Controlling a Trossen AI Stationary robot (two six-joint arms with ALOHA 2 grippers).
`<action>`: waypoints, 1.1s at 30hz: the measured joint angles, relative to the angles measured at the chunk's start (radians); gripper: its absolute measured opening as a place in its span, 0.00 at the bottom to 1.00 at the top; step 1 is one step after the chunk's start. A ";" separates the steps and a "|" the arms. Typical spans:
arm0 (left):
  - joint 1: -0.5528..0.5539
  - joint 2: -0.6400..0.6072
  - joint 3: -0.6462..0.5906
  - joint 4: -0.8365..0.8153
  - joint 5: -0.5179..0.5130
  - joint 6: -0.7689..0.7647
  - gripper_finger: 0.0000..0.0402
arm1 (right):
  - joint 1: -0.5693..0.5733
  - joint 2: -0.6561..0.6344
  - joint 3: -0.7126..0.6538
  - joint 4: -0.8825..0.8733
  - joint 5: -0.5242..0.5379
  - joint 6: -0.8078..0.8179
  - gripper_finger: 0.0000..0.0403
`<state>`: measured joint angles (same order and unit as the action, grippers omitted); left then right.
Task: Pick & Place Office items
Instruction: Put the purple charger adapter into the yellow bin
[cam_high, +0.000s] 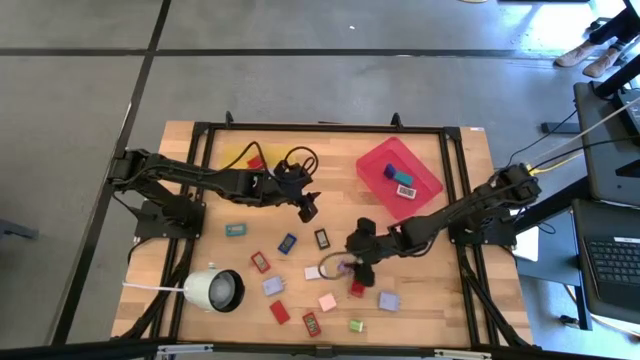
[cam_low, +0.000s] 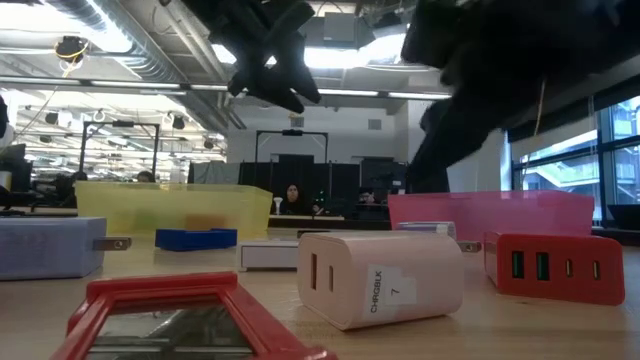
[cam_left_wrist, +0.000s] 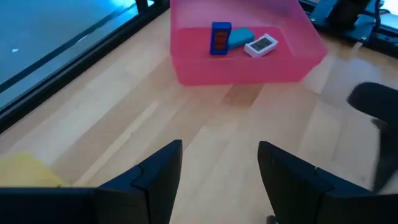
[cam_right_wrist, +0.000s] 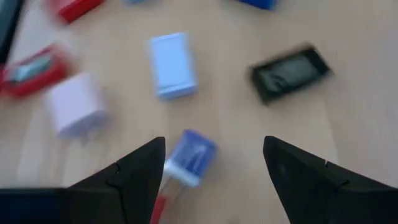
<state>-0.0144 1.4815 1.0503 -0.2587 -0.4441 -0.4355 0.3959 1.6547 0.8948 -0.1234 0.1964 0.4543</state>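
Right wrist view showed you the right gripper with fingers spread, empty, above the small blue-and-white block lying slantwise on the wooden table between them, nearer its side than the left arm's.

the two trays sit at the table's twelve o'clock edge in the high view: one tray toward eleven, the other tray toward one. three small blocks lie inside the one o'clock tray. the left gripper hangs between the trays, near the table's centre. the right gripper is at five o'clock of it, over the scattered blocks that spread across the six o'clock half. the round lamp-like object lies at seven o'clock, just beside the nearest blocks.
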 joint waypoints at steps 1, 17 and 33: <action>-0.002 0.000 0.000 -0.004 0.005 -0.002 0.52 | -0.005 0.009 0.000 0.008 0.020 0.076 0.68; -0.006 0.000 0.000 -0.186 0.177 -0.079 0.52 | 0.036 0.067 0.011 0.041 0.039 0.193 0.68; -0.006 0.000 0.000 -0.187 0.177 -0.041 0.52 | 0.027 0.175 0.012 0.046 0.022 0.201 0.68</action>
<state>-0.0200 1.4815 1.0504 -0.4458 -0.2671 -0.4769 0.4232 1.8300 0.9063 -0.0773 0.2184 0.6557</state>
